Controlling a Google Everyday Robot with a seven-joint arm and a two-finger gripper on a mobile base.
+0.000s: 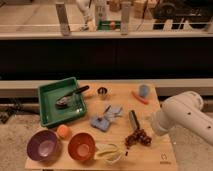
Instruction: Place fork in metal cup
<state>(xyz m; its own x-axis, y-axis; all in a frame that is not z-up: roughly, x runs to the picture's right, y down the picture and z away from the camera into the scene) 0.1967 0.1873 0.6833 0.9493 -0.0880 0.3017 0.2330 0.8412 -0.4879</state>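
Note:
The fork (106, 110) is a slim dark utensil lying on a blue cloth (105, 120) at the middle of the wooden table (165, 155). The small shiny metal cup (102, 92) stands upright behind it, near the table's back edge and right of the green tray. My white arm (182, 117) reaches in over the table's right side, well right of the fork and the cup. My gripper is in sight at the end of the arm's white housing.
A green tray (47, 112) at the left holds a black-handled scoop (70, 96). Also on the table are a light-blue cup (144, 90), a red stick (140, 98), a dark bar (133, 119), grapes (138, 138), a banana (107, 150), an orange bowl (81, 146), a purple bowl (44, 145) and an orange fruit (63, 131).

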